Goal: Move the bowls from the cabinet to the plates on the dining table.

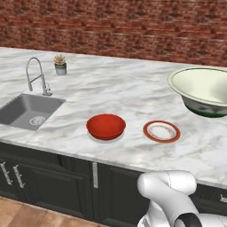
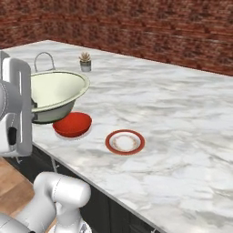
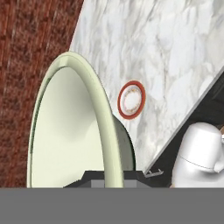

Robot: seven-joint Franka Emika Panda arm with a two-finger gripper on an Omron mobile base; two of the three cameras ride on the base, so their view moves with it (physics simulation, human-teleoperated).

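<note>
You have the cream-white bowl with green markings (image 1: 201, 91) in hand, carried in the air above the white-grey veined marble bench (image 1: 128, 88), well clear of its top. The fingers (image 3: 107, 177) are clamped shut on its rim, one inside and one outside, as the hand view shows at the bottom of the bowl's edge. Judge it as a stiff, glazed, fairly light dish: it won't flex, but the smooth rim could slip or pivot in a pinch this narrow, and it would chip if dropped, so keep the moves gentle.

The glossy red bowl (image 1: 106, 126) already sits on a pale plate, whose edge barely peeks out beneath it. Just beside it, apart, lies the flat red-orange rimmed plate (image 1: 162, 131), bare and waiting; that is where this bowl looks due to go.

The arm reaches up from the base, its white hand (image 2: 16, 109) holding the bowl roughly level by the near rim, mouth upward. The bowl hangs to one side of the target plate, not yet above it.
</note>
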